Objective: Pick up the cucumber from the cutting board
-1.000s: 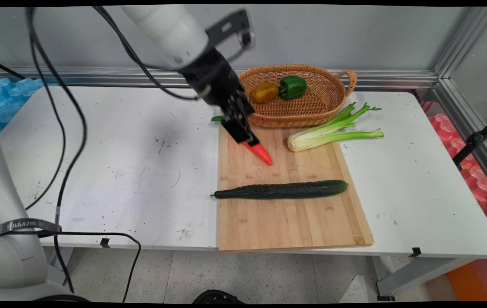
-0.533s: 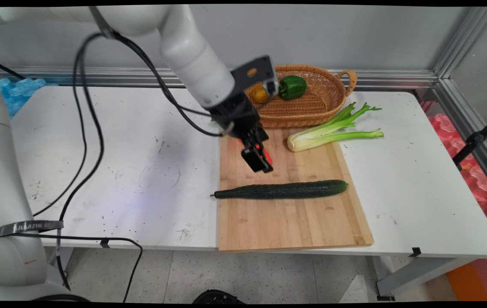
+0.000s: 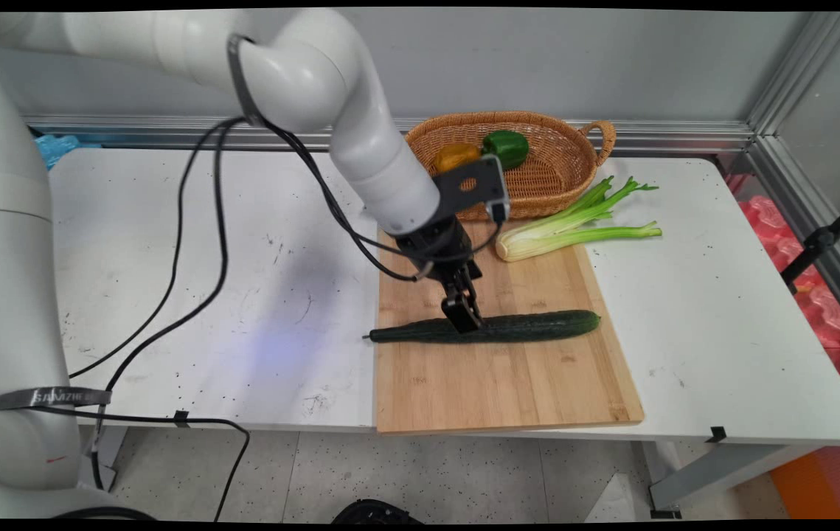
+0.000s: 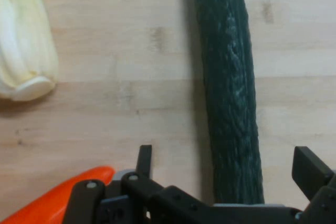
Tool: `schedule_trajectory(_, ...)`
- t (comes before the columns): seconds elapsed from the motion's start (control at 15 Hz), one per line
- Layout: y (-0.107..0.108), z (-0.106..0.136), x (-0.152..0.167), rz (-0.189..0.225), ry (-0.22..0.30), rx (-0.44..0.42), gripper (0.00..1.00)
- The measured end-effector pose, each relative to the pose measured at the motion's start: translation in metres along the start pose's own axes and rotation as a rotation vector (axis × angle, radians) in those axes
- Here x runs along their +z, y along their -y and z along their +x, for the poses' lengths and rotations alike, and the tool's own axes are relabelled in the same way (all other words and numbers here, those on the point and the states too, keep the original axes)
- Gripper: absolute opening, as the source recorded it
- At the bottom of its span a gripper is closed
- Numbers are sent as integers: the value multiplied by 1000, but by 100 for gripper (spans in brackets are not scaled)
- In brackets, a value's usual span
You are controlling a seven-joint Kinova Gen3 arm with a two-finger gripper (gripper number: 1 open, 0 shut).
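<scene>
cucumber between spread pincer fingers

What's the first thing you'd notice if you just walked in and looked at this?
The black claw hangs open right over the long dark cucumber, one finger on each side of it, on the wooden cutting board. Behind the board sits a wicker basket holding a green pepper, with celery lying beside it.

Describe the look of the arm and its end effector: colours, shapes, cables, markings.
The arm is glossy white, built of rounded tubular links. Black cables hang from it in loose loops. A dark strap with pale lettering wraps the lower link. A black bracket plate sits at the wrist. The end effector is black, with a jointed linkage and two slim fingers.
</scene>
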Motion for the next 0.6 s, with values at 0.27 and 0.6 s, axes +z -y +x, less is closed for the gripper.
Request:
schedule_trajectory(0.27,-2,2,27,-7,19,6,100)
schedule_trajectory(0.6,-4,3,45,-9,27,9,0)
